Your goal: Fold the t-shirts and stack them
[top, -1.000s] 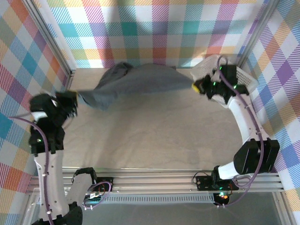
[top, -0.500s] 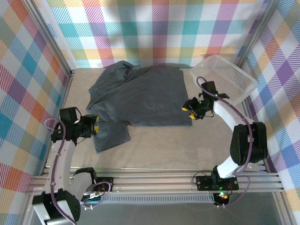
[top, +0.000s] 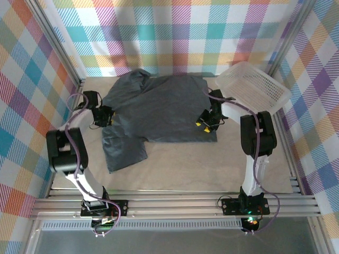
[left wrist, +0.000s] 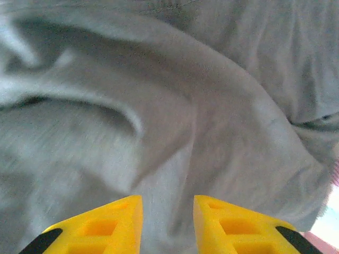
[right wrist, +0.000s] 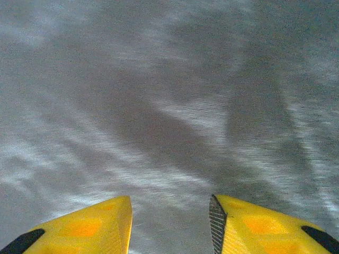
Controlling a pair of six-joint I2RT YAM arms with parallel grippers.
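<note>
Shirt spread on table, upper centre of frame.
Left tool at its left edge, jaws narrowly apart; right tool near its right edge, jaws about half open.

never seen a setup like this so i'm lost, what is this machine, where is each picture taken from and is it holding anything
These are two robot arms bolted at the near edge of a table. The wide picture looks down from above and behind them. A dark grey t-shirt lies spread on it, with a white basket at the far right. The other two come from wrist cameras: the yellow tips are the left end effector and the right end effector, both open, facing the fabric, holding nothing.
</note>
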